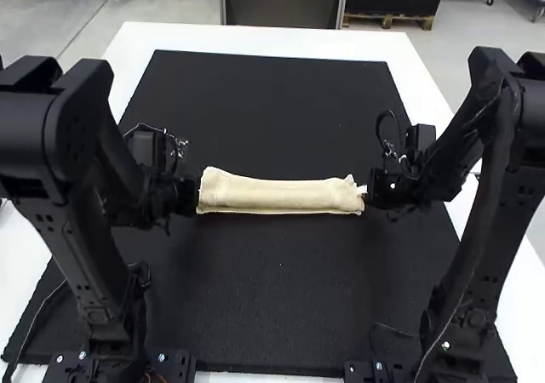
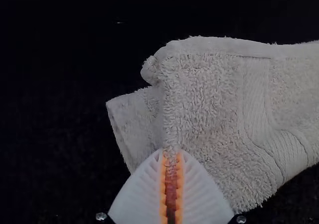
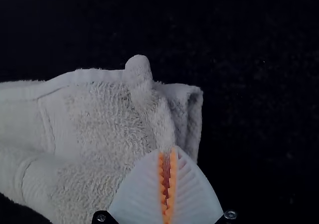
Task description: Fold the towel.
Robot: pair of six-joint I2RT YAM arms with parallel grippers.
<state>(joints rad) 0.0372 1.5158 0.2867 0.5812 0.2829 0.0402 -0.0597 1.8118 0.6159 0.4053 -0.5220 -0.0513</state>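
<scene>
In the high view the cream towel lies as a long narrow folded strip across the middle of the black mat. My left gripper is at its left end and my right gripper at its right end. The left wrist view shows the gripper shut on the end edge of the towel, with a lower layer sticking out beyond it. In the right wrist view the gripper is shut on the other end of the towel, where the layers are slightly uneven.
The black mat covers most of the white table. Both arms stand at the near side, left and right, with bare mat in front of and behind the towel.
</scene>
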